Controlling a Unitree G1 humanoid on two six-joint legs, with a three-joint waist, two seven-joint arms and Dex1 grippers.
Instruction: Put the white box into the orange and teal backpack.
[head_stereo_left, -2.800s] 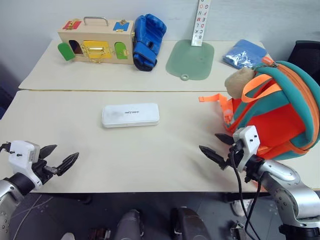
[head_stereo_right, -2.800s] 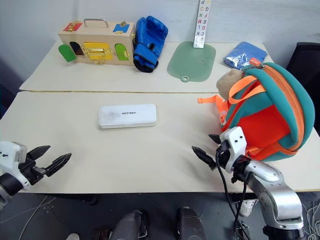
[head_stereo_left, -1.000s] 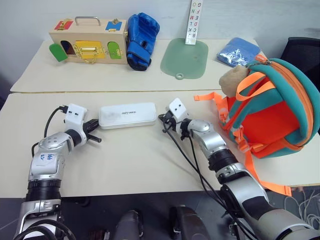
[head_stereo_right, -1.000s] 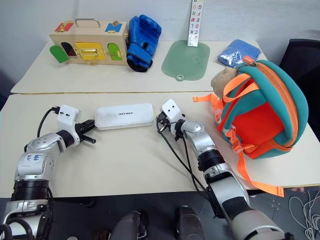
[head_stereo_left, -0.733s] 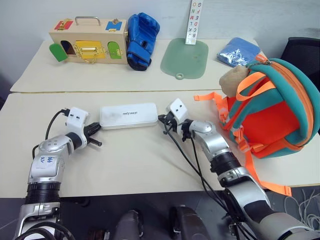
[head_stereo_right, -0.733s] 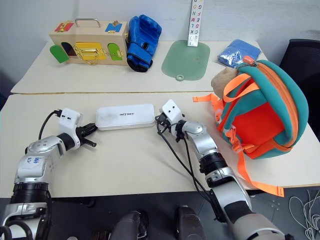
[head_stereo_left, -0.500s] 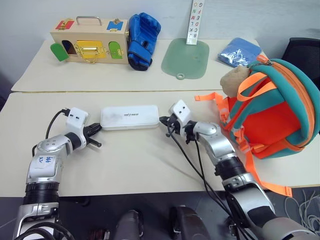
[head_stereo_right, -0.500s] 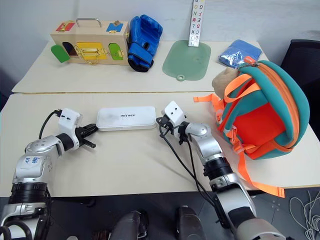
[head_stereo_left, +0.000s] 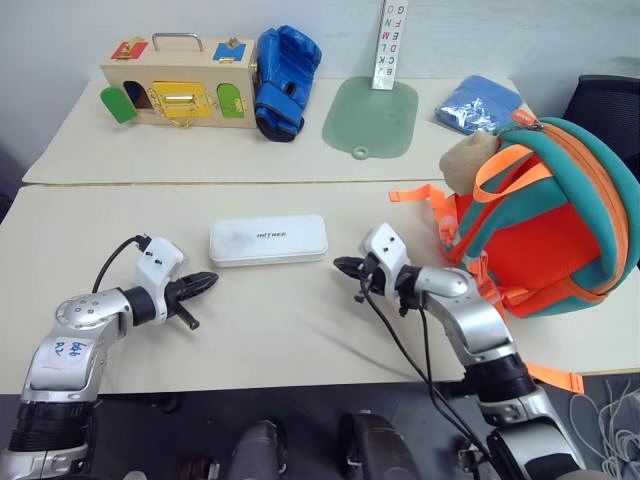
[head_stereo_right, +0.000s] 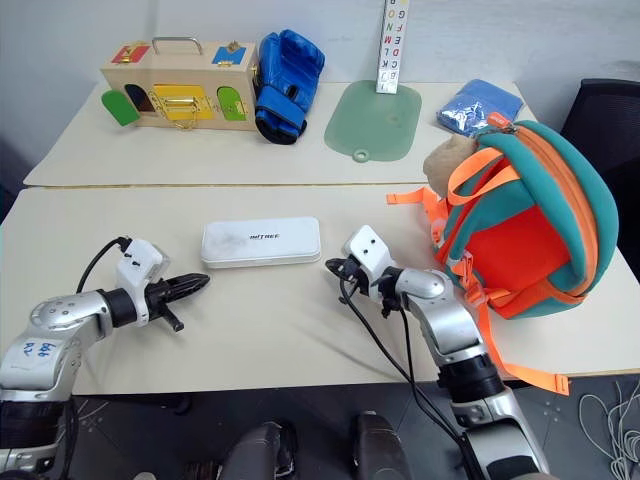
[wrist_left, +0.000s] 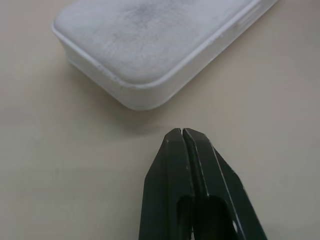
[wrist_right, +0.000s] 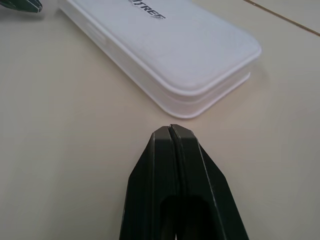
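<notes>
The white box (head_stereo_left: 268, 241) lies flat on the desk (head_stereo_left: 300, 320), the orange and teal backpack (head_stereo_left: 545, 225) to its right. Wrist views show each pincer, left (wrist_left: 182, 132) and right (wrist_right: 170, 129), pressed closed, empty, just short of a box end.

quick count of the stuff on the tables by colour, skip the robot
white: 2, box, letter strip
blue: 2, boxing glove, cloth packet
green: 1, mat
orange and teal: 1, backpack
wooden: 1, box with coloured doors
total: 7
</notes>
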